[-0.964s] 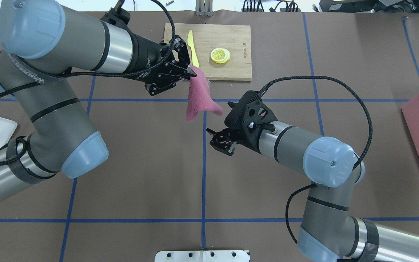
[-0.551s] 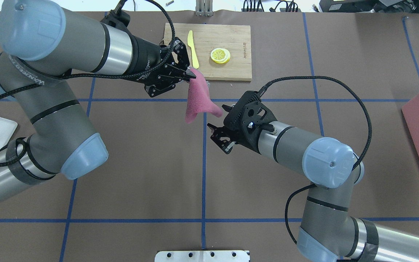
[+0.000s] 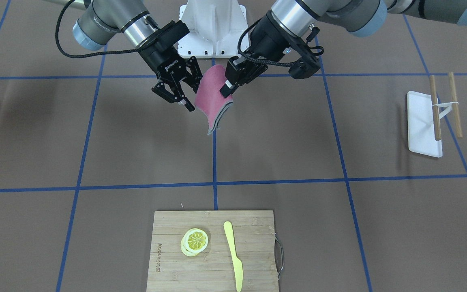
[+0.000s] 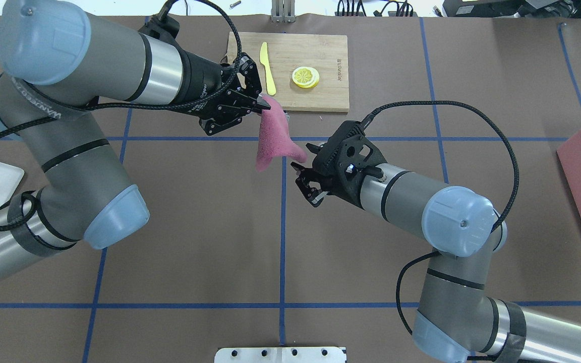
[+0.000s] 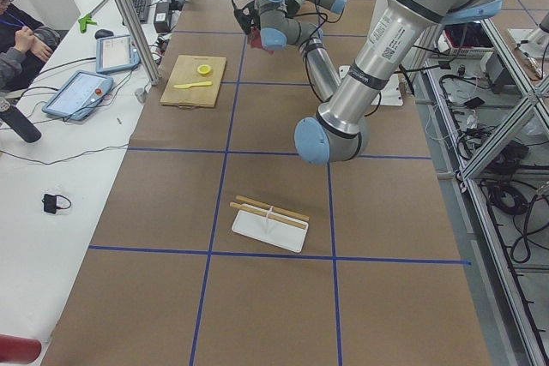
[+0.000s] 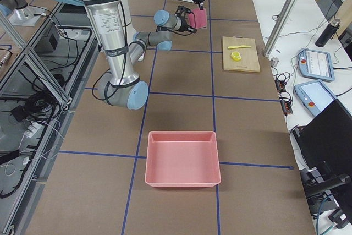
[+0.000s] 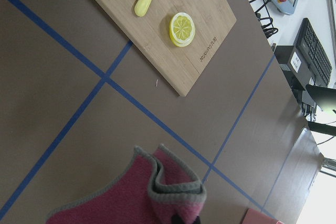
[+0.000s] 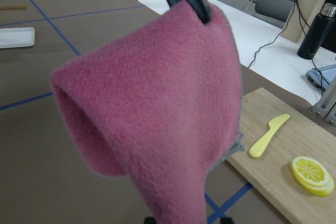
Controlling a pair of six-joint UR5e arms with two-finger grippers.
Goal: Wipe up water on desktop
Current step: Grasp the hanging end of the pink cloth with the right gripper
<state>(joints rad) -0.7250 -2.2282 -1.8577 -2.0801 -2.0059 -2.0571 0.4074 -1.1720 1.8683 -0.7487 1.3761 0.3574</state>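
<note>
The left claw (image 4: 264,104) is pinched tight on the top corner of a pink cloth (image 4: 272,140). The cloth hangs down in the air over the desktop (image 4: 194,232) (the big brown top with blue lines), near the spot where two blue lines cross. The right claw (image 4: 304,174) is partly open with nothing in it, just beside the low end of the cloth. Farther off lies a wooden board (image 4: 321,48) with a yellow knife (image 4: 267,70) and a lemon slice (image 4: 305,77) on it.
</note>
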